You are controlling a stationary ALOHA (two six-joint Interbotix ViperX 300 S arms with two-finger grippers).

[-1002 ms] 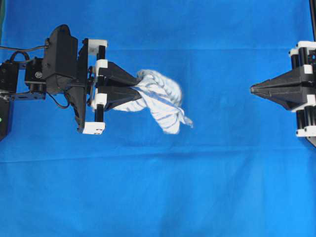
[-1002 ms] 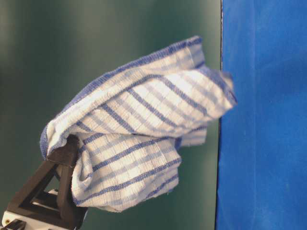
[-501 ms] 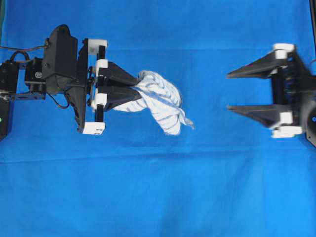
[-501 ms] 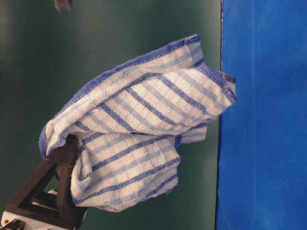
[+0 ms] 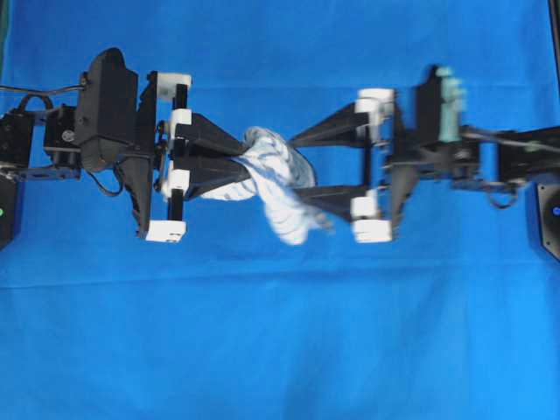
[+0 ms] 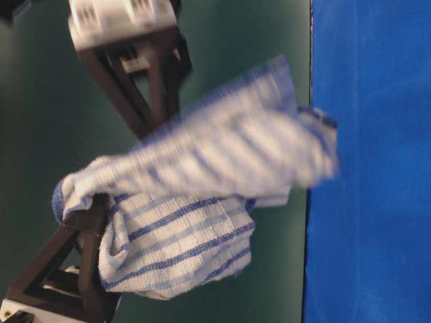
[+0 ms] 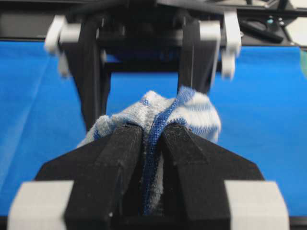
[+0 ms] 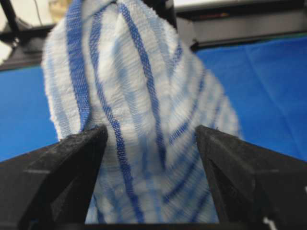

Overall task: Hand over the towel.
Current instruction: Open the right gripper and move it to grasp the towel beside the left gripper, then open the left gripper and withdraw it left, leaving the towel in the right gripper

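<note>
The towel (image 5: 276, 179), clenched in the left hand (image 5: 234, 156), hangs between the spread fingers (image 5: 325, 131) of the released right hand (image 5: 302, 166).

A plain blue cloth (image 5: 280, 350) covers the whole work surface in the overhead view, lying flat with only faint creases and lit evenly, without hard shadows. In the table-level view the same blue cloth fills the right part of the picture, meeting a dark green backdrop (image 6: 40, 134) along 1 straight vertical edge. In the left wrist view the blue surface ends at a dark band along the top.
</note>
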